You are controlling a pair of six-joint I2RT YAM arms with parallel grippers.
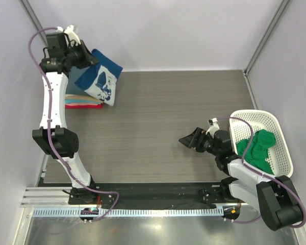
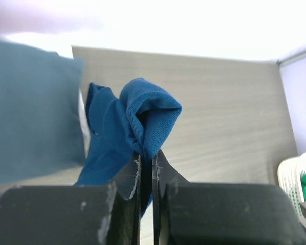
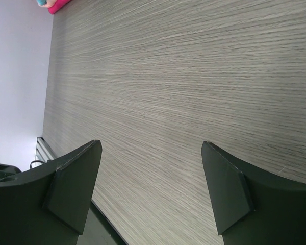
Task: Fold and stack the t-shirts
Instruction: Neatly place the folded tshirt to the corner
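Top view, with both wrist views. The left arm reaches to the far left corner of the table [image 1: 168, 117], where the left gripper [image 1: 86, 56] holds the navy shirt [image 1: 99, 76] by a bunched fold. In the left wrist view the two fingers [image 2: 135, 176] are pressed almost together, with a roll of blue cloth [image 2: 137, 117] pinched between their tips and rising above them. The shirt hangs from the grip, its white cartoon print facing up and toward the right. Its lower edge lies over the stack of folded shirts [image 1: 84, 101], whose tan, red and teal layers show at the near side; whether it touches the stack cannot be told.

The right gripper [image 1: 191, 139] sits low over bare wood near the right side of the table, just left of the basket [image 1: 255, 118]. Its fingers [image 3: 74, 186] stand wide apart with only table surface [image 3: 168, 76] between them, and they hold nothing. The green shirt [image 1: 257, 148] lies crumpled inside the basket, behind the right wrist. A corner of the stack [image 3: 53, 5] shows at the upper left edge of the right wrist view
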